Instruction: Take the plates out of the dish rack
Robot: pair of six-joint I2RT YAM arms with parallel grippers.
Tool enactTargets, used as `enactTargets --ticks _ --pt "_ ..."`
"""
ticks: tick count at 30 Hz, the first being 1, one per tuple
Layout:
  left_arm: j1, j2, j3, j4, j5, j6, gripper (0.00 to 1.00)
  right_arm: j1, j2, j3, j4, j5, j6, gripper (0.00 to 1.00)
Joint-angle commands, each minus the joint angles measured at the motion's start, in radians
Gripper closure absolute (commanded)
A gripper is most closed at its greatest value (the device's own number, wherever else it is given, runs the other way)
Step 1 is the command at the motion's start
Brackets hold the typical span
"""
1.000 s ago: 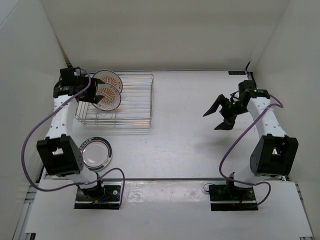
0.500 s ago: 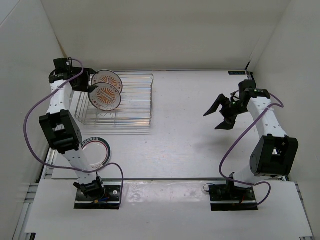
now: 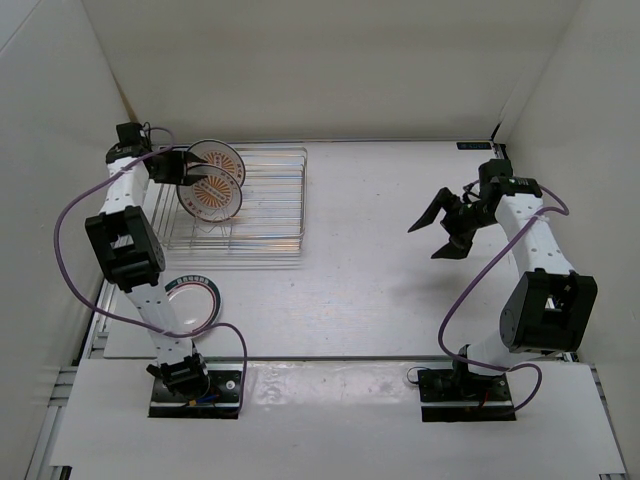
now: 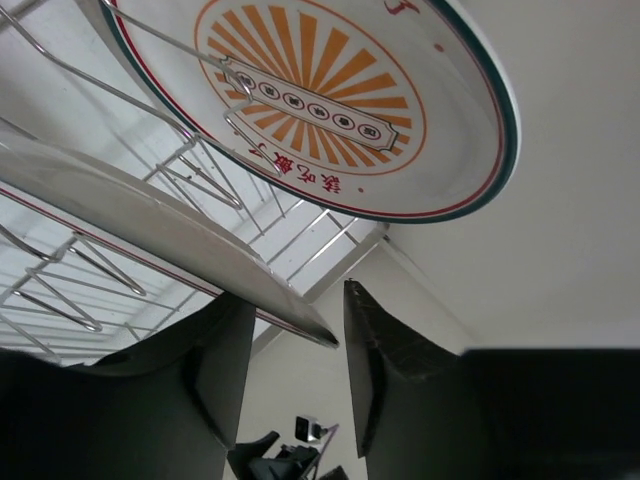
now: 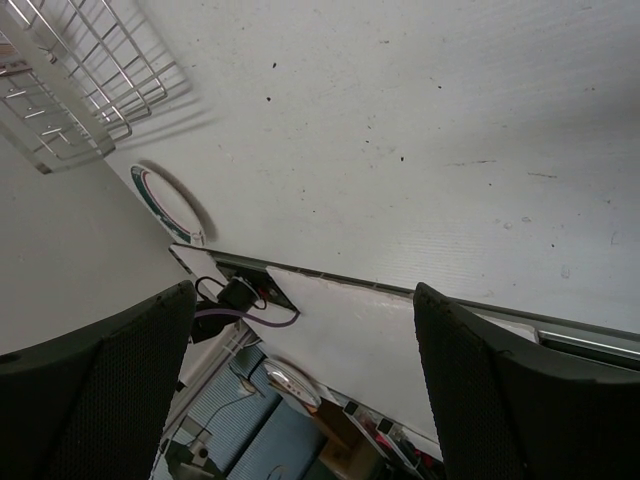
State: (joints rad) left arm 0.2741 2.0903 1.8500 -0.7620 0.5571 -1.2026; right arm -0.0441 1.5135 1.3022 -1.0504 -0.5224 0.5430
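Note:
Two white plates with an orange sunburst stand on edge at the left end of the silver wire dish rack (image 3: 270, 205): a back plate (image 3: 216, 158) and a front plate (image 3: 214, 196). My left gripper (image 3: 195, 175) is open at their left edges. In the left wrist view its fingers (image 4: 385, 370) straddle the rim of the nearer plate (image 4: 150, 215), with a gap showing; the other plate (image 4: 320, 100) faces the camera. The green-rimmed plate (image 3: 195, 302) lies flat on the table, partly behind the left arm. My right gripper (image 3: 437, 228) is open and empty above the table on the right.
The rack's zigzag dividers (image 4: 60, 290) run close under the left fingers. The left wall stands just behind the left wrist. The right wrist view shows the rack's corner (image 5: 80, 70), the green-rimmed plate (image 5: 165, 205) and the table's front edge.
My left gripper has come down at the rack's left end until its open fingers straddle a sunburst plate's rim. The right arm has not moved.

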Motion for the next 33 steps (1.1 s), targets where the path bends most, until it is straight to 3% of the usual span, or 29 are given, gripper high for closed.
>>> enactTargets --ticks 1,6,9,16,29,33 --pt "0.016 -0.03 0.003 0.001 0.066 0.005 0.52 -0.005 -0.026 0.046 -0.005 0.007 -0.008 0.1" --pt "0.016 -0.041 0.002 0.015 0.084 -0.005 0.64 -0.007 -0.018 0.054 -0.005 0.004 -0.008 0.1" --pt "0.02 -0.049 -0.003 0.035 0.105 -0.038 0.82 -0.007 -0.01 0.054 0.0 0.002 -0.006 0.1" --pt "0.028 -0.09 0.006 0.055 0.133 -0.092 0.98 -0.008 -0.006 0.057 0.0 -0.001 -0.003 0.1" --pt "0.043 -0.257 0.032 0.205 0.135 -0.376 1.0 -0.013 0.002 0.051 0.003 -0.008 0.0 0.1" --pt "0.024 -0.299 0.087 0.121 0.113 -0.359 1.0 -0.013 0.001 0.068 0.001 -0.016 -0.012 0.1"
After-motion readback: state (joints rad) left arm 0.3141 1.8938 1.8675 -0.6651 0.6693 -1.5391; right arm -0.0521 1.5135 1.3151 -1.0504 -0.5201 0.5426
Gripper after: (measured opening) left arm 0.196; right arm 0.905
